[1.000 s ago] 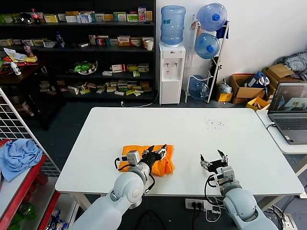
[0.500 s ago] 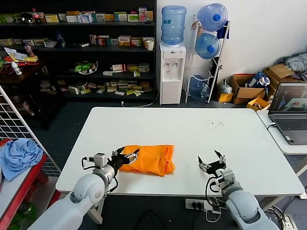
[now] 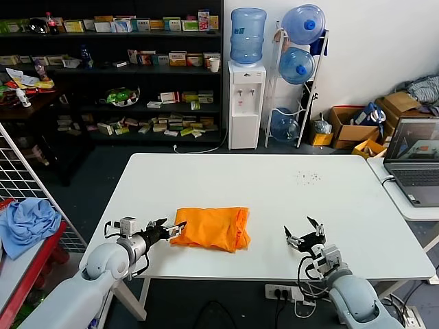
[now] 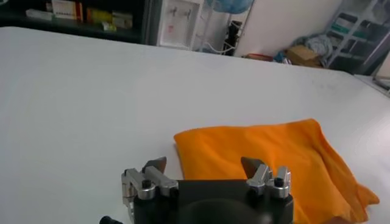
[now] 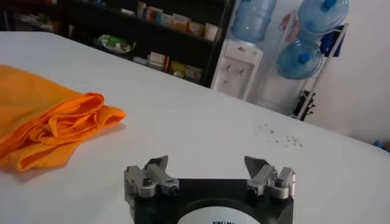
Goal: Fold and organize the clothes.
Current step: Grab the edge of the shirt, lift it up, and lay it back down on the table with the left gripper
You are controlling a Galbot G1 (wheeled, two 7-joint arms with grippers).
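The bright orange T-shirt (image 3: 211, 228) lies folded in a flat rectangle near the front edge of the white table (image 3: 274, 185). It also shows in the left wrist view (image 4: 274, 158) and in the right wrist view (image 5: 42, 119), where its layered edges face me. My left gripper (image 3: 167, 230) is open and empty, just left of the shirt's left edge, low over the table (image 4: 205, 167). My right gripper (image 3: 305, 235) is open and empty over bare table to the right of the shirt (image 5: 207, 163).
A laptop (image 3: 415, 161) sits on a side table at the right. A wire rack with a light blue cloth (image 3: 27, 223) stands at the left. Shelves, a water dispenser (image 3: 245, 103) and bottles stand beyond the table. Small specks (image 3: 306, 177) dot the far right tabletop.
My left gripper has drawn back leftward off the shirt, from over its middle to beside its left edge. The shirt now lies flatter and uncovered. The right gripper has barely moved.
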